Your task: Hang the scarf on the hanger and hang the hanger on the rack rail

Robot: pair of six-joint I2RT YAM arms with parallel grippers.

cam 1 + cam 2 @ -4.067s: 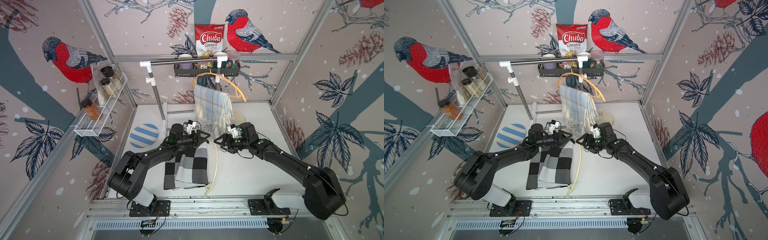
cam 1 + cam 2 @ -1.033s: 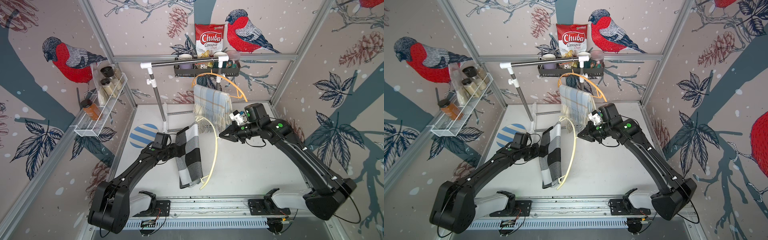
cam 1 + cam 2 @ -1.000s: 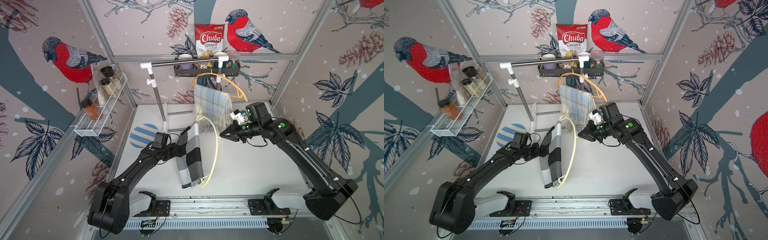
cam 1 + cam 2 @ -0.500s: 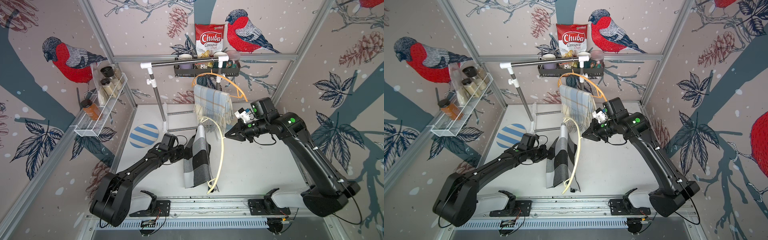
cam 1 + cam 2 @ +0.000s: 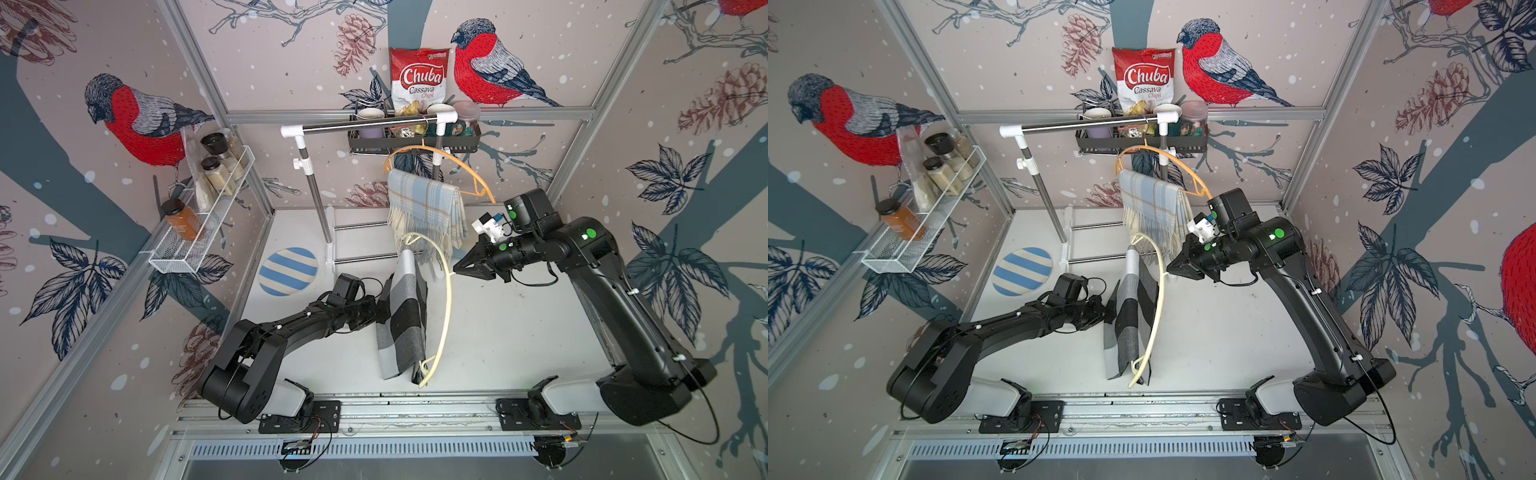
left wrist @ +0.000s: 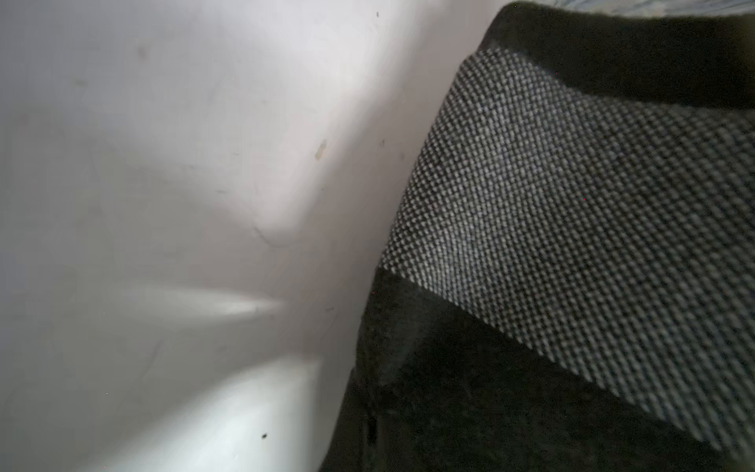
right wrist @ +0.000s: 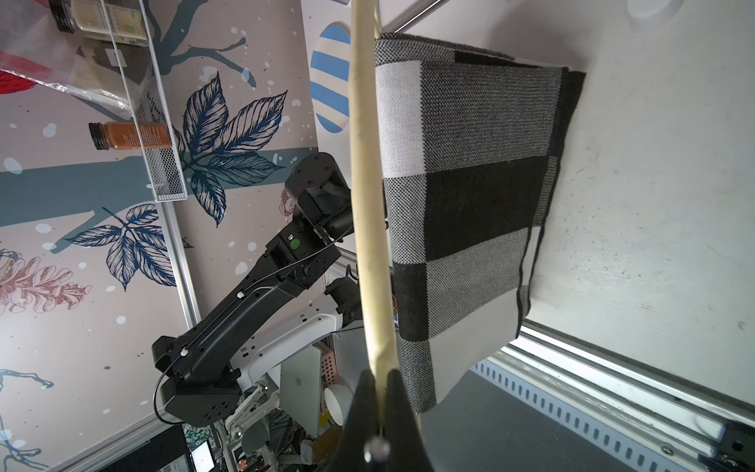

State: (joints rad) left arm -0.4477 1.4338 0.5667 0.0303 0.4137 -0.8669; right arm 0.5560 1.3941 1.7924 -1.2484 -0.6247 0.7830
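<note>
The left gripper (image 5: 379, 312) is clenched on one edge of the checked scarf (image 5: 405, 320), which hangs lifted above the white table (image 5: 519, 332), right against the cream hanger (image 5: 448, 299). The right gripper (image 5: 456, 269) is clamped on the hanger's rod and holds it in the air. Both pieces are raised and brought together. Whether the scarf is draped over the hanger cannot be told, and judging by that, letting go of the cloth appears to be left

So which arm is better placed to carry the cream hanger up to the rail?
Right, probably. The right end effector is shut on the cream hanger, raised and nearer the rail; the left end effector sits low, shut on the checked scarf.
</note>
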